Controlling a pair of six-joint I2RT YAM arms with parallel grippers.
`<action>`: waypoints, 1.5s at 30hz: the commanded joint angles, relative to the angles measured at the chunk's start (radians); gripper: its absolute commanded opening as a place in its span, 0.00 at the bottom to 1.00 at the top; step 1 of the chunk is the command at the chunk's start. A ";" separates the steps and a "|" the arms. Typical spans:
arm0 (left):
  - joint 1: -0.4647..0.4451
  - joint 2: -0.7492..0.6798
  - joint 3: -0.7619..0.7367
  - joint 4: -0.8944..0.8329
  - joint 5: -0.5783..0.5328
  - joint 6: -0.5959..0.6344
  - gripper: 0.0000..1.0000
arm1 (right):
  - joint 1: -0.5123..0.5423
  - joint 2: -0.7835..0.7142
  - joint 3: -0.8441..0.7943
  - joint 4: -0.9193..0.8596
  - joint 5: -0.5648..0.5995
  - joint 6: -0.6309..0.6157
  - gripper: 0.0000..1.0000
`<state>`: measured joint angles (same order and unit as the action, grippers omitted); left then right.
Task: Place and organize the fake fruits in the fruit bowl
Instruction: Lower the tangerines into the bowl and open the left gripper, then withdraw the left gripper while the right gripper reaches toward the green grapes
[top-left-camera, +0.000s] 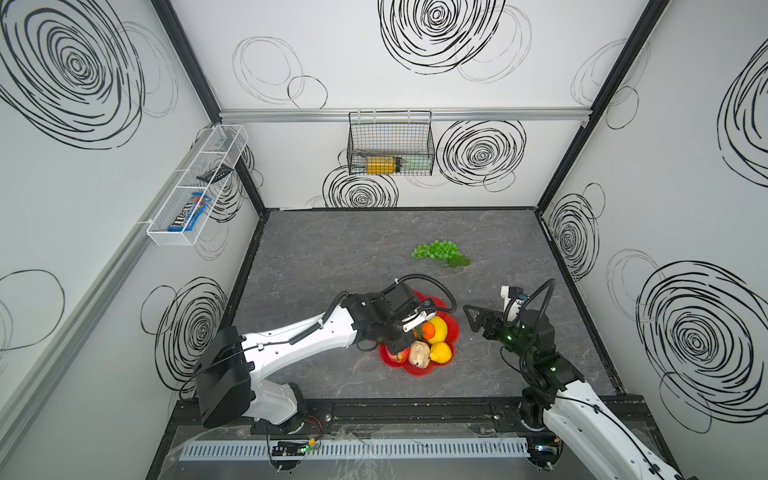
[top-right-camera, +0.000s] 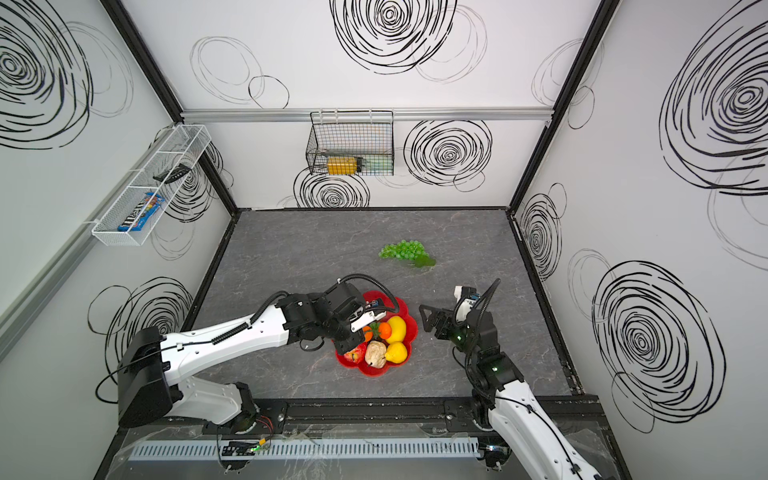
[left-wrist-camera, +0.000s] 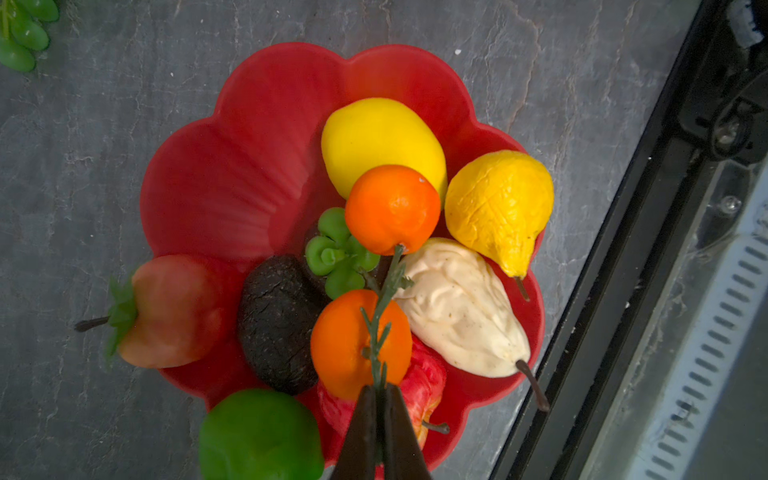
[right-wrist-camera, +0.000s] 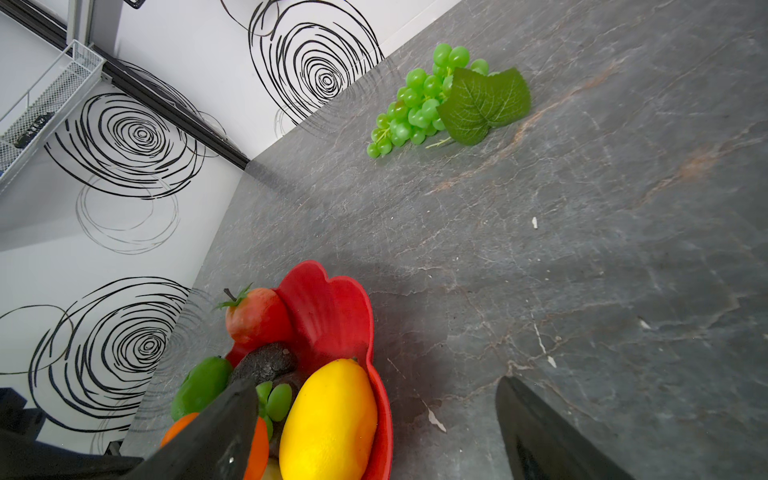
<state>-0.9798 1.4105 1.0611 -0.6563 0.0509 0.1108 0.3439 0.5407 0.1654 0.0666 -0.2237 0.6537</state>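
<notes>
The red scalloped fruit bowl (top-left-camera: 454, 328) (left-wrist-camera: 249, 166) holds a yellow lemon (left-wrist-camera: 380, 141), a yellow pear-shaped fruit (left-wrist-camera: 498, 208), a beige lumpy piece (left-wrist-camera: 457, 307), a dark avocado (left-wrist-camera: 276, 324) and a red apple (left-wrist-camera: 428, 382). Two oranges (left-wrist-camera: 392, 208) (left-wrist-camera: 357, 340) are joined by a green stem (left-wrist-camera: 388, 286). My left gripper (left-wrist-camera: 376, 395) is over the bowl, shut on that stem. A reddish fruit (left-wrist-camera: 170, 311) and a green lime (left-wrist-camera: 259, 436) lie at the rim. The grape bunch (top-left-camera: 436, 250) (right-wrist-camera: 411, 112) lies on the table behind. My right gripper (top-left-camera: 473, 321) (right-wrist-camera: 374, 384) stands open just right of the bowl, holding nothing.
A black wire basket (top-left-camera: 390, 143) hangs on the back wall and a white mesh tray (top-left-camera: 195, 187) on the left wall. Patterned walls close in the grey table (top-left-camera: 332, 257) on three sides. A black rail (top-left-camera: 415, 409) runs along its front edge.
</notes>
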 joint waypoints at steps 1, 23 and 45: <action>0.002 0.010 0.023 0.017 -0.012 0.044 0.00 | 0.005 0.003 0.000 0.032 -0.008 0.000 0.94; 0.029 0.044 0.032 0.017 -0.076 0.056 0.28 | 0.005 -0.007 0.000 0.022 -0.004 0.002 0.94; 0.072 -0.150 0.005 0.165 -0.139 -0.158 0.54 | -0.047 0.101 0.132 -0.017 0.051 -0.103 0.93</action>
<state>-0.9260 1.3273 1.0695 -0.5922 -0.0422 0.0605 0.3191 0.6163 0.2455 0.0570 -0.1913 0.5922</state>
